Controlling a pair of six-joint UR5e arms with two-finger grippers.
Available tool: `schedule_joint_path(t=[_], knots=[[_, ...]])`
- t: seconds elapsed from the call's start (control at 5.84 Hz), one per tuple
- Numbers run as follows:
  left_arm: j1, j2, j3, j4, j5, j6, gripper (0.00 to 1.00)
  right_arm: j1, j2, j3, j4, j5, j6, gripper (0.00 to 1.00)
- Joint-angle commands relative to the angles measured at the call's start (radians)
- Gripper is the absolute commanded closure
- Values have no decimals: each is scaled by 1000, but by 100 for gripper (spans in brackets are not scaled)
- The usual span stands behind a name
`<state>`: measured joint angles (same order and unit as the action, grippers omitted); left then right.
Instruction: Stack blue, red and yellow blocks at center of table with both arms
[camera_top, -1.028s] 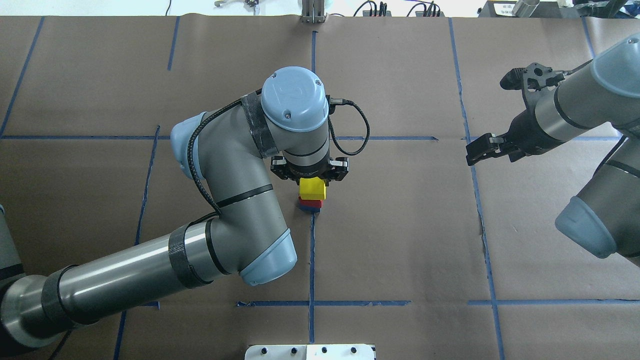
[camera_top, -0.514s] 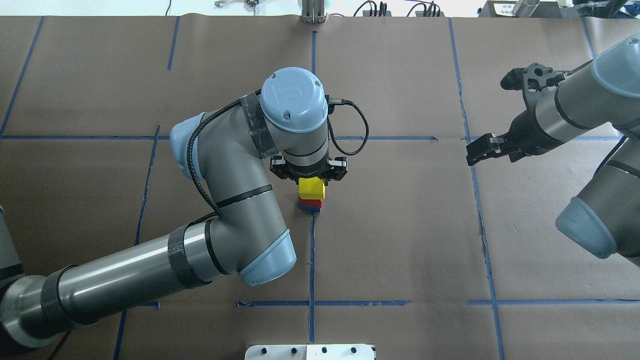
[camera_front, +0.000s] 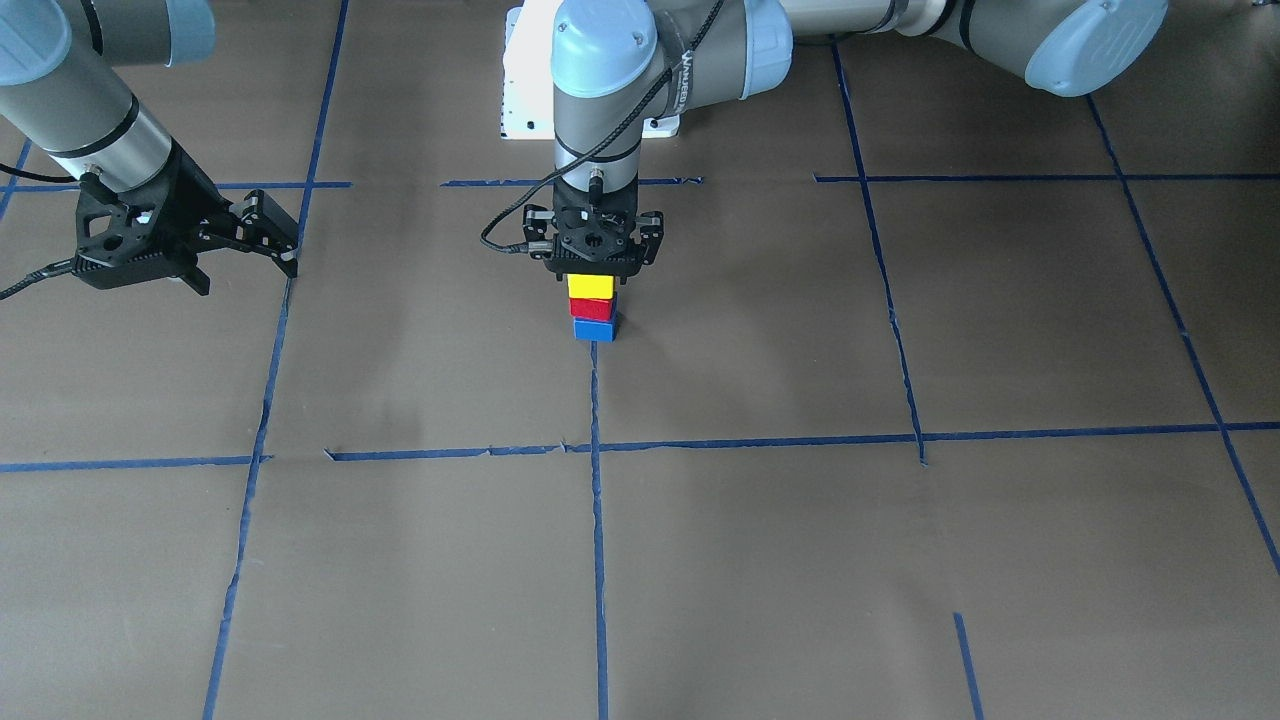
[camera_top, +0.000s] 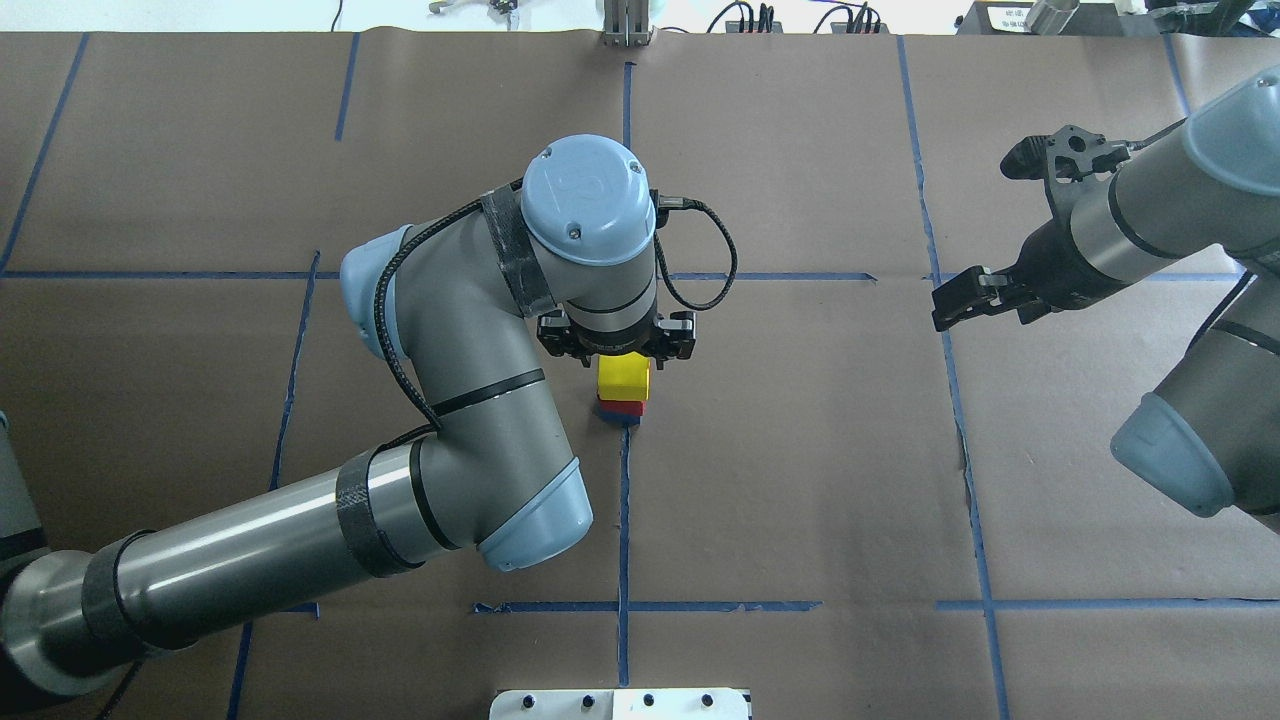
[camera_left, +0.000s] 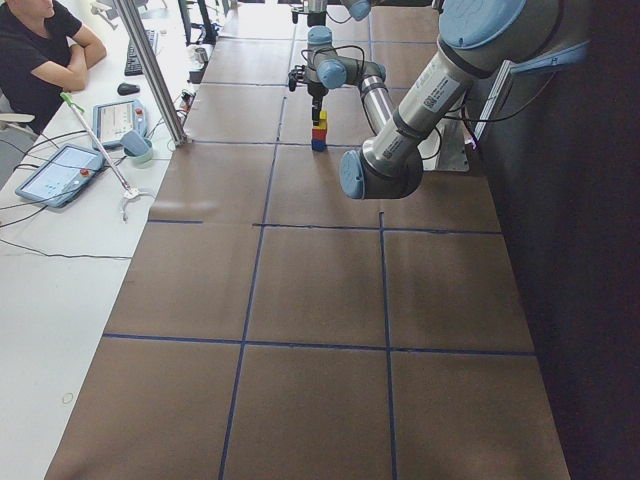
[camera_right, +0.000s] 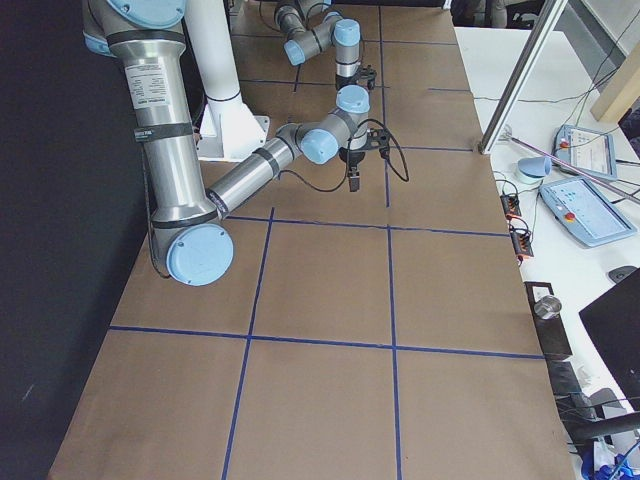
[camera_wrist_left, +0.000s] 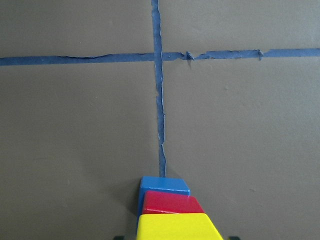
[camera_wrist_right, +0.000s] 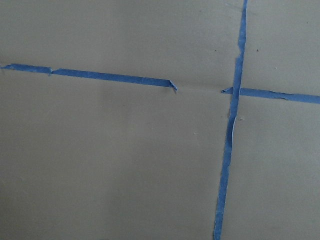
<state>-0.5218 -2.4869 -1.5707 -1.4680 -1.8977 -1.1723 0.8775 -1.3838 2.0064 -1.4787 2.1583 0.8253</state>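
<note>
Stack: yellow block (camera_front: 590, 286) on red block (camera_front: 592, 308) on blue block (camera_front: 594, 328); left fingers (camera_front: 636, 258) unclear, right fingers (camera_top: 958, 298) apart.

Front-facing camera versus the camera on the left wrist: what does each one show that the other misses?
Only the front-facing view shows the machines: the left gripper directly above the stack, the right arm off to the side, and a white plate behind. The wrist view shows no robot parts clearly; it adds only close detail, such as the frayed edges of the blue tape. Both show the yellow block on the red block on the blue block, over brown paper.
</note>
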Motion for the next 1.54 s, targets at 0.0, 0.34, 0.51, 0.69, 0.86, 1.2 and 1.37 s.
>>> schedule_joint_path(t=[0.0, 0.34, 0.51, 0.69, 0.86, 1.2, 1.37], knots=[[-4, 19, -67, 2, -3, 0, 1, 0, 0, 0, 0, 0, 0, 0], [-16, 129, -293, 72, -4, 6, 1, 20, -1, -3, -2, 6, -17, 0], [-70, 202, -395, 80, -14, 78, 0, 75, -1, -21, -9, 12, -55, 0], [-110, 286, -464, 78, -20, 118, 0, 109, -9, -47, -14, 14, -136, 0], [-206, 359, -495, 78, -119, 241, 0, 165, -9, -87, -15, 29, -217, 0], [-457, 573, -505, 71, -300, 593, 0, 344, -20, -168, -18, 142, -424, 0], [-574, 650, -508, 71, -361, 671, 0, 398, -35, -214, -18, 155, -524, 0]])
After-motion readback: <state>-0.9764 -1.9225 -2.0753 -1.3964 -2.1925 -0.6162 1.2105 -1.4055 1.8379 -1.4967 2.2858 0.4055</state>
